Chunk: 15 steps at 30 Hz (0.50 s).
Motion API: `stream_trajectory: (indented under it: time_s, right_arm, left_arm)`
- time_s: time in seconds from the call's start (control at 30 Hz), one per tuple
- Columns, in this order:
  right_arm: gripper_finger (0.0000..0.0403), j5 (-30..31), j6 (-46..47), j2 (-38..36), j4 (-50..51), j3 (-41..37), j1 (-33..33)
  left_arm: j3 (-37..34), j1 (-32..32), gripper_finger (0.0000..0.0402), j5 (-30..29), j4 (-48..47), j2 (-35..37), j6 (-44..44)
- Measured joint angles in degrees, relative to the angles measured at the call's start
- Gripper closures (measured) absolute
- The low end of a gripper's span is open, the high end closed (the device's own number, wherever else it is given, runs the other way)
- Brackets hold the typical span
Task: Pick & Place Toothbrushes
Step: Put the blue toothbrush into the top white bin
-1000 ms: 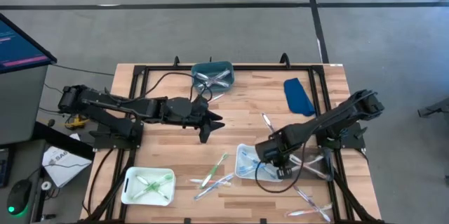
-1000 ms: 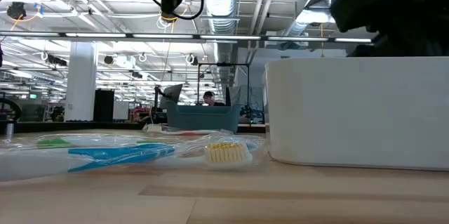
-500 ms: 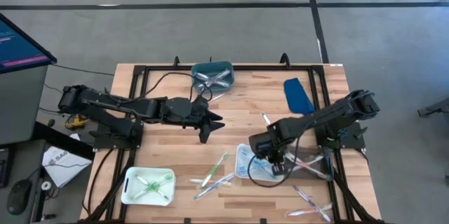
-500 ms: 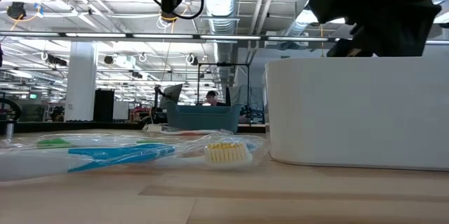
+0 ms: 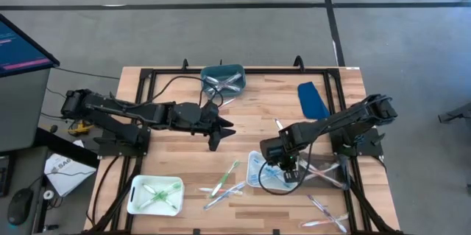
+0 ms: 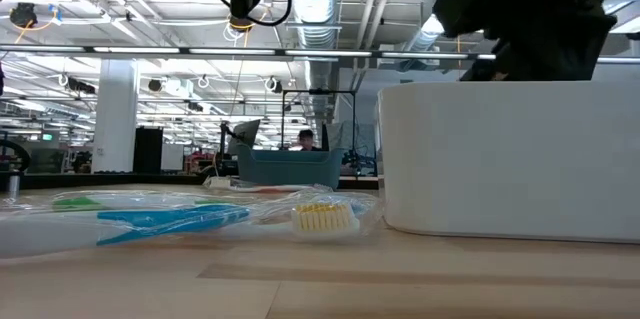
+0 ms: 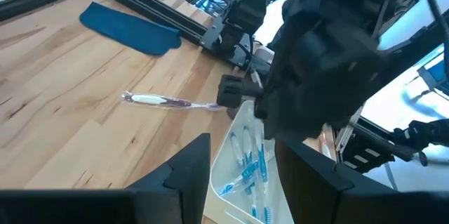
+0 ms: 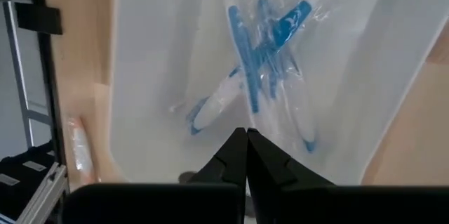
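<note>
right claw, fingers together and empty, hangs over the white tray of blue toothbrushes; left claw, fingers apart, waits mid-surface.

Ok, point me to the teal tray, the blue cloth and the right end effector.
teal tray (image 5: 240,68): high view, right rim.
blue cloth (image 5: 313,101): high view, its middle.
right end effector (image 8: 246,137): right wrist view, shut fingertips.

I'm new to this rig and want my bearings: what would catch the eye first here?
The right gripper, shut and empty, hangs over the white tray at the table's front, which holds wrapped blue toothbrushes. The left gripper waits open at mid-table. More toothbrushes lie loose between that tray and a green-filled tray at front left; a teal tray sits at the back.
</note>
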<state>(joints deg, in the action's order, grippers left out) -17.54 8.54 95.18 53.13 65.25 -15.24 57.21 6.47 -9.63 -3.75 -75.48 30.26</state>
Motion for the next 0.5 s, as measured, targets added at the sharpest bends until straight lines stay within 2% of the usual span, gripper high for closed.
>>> stream_trajectory:
  time_s: [0.27,0.5]
  right_arm:
    - [0.0403,-0.61,-2.57,6.17,0.54,0.02,0.52]
    - [0.0403,1.64,-2.24,2.51,0.72,0.17,1.12]
  left_arm:
    - [0.00,0.00,0.0248,0.04,-0.18,0.02,-0.01]
    - [0.00,0.85,0.0248,0.09,-0.24,0.02,0.16]
